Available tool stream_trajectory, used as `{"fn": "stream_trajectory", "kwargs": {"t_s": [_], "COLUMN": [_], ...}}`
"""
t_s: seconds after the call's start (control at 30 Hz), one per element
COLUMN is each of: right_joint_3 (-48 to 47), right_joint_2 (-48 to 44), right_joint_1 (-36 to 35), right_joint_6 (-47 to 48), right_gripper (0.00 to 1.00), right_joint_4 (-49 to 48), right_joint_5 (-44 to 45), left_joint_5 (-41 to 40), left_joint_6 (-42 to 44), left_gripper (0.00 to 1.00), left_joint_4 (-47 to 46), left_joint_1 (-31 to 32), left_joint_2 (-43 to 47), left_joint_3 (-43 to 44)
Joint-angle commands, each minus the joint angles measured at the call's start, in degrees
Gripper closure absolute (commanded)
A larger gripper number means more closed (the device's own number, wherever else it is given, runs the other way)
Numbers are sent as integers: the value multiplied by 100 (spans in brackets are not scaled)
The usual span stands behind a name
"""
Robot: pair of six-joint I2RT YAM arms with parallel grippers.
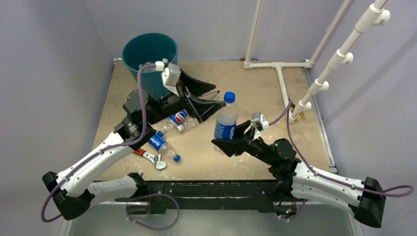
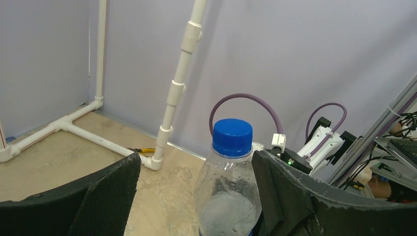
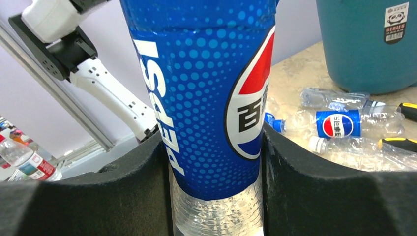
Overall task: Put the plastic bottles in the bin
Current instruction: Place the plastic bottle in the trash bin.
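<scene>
My right gripper is shut on an upright Pepsi bottle with a blue cap, held above the table's middle. In the right wrist view the black pads press both sides of its blue label. My left gripper is open, and its jaws stand wide on either side of that bottle's top, which is nearer the right finger. Two more Pepsi bottles lie under the left arm. The teal bin stands at the far left, but at the upper right in the right wrist view.
A red-handled wrench lies near the front left. Screwdriver handles lie by the loose bottles. A white PVC pipe frame runs along the back right, with a yellow-handled tool at its foot.
</scene>
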State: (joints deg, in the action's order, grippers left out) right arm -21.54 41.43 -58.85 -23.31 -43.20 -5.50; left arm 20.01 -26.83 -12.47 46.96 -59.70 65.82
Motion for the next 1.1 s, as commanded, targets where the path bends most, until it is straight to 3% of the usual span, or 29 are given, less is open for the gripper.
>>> {"fn": "stream_trajectory", "kwargs": {"t_s": [0.0, 0.47, 0.6, 0.73, 0.8, 0.9, 0.97, 1.0, 1.07], "right_joint_3": [-332, -482, -499, -484, -474, -466, -465, -465, -485], "right_joint_2": [65, 324, 333, 335, 357, 392, 388, 388, 383], "right_joint_1": [5, 3, 5, 5, 5, 5, 5, 5, 5], "right_joint_6": [80, 164, 178, 195, 204, 221, 234, 239, 263], "right_gripper": [67, 68, 68, 68, 68, 68, 68, 68, 68], "right_joint_4": [52, 203, 206, 246, 258, 288, 297, 303, 334], "right_joint_5": [40, 1, -10, -4, -4, -13, -5, -11, -21], "left_joint_5": [261, 774, 775, 794, 801, 827, 873, 904, 930], "left_joint_6": [48, -120, -111, -113, -132, -204, -235, -235, -247], "left_gripper": [18, 33, 51, 61, 62, 51, 50, 52, 67], "left_joint_4": [75, 395, 383, 302, 290, 284, 269, 271, 250], "left_joint_1": [24, 31, 33, 34, 33, 33, 33, 33, 33], "left_joint_2": [-18, -376, -385, -369, -382, -431, -461, -470, -481], "left_joint_3": [439, 582, 589, 590, 581, 590, 598, 606, 608]}}
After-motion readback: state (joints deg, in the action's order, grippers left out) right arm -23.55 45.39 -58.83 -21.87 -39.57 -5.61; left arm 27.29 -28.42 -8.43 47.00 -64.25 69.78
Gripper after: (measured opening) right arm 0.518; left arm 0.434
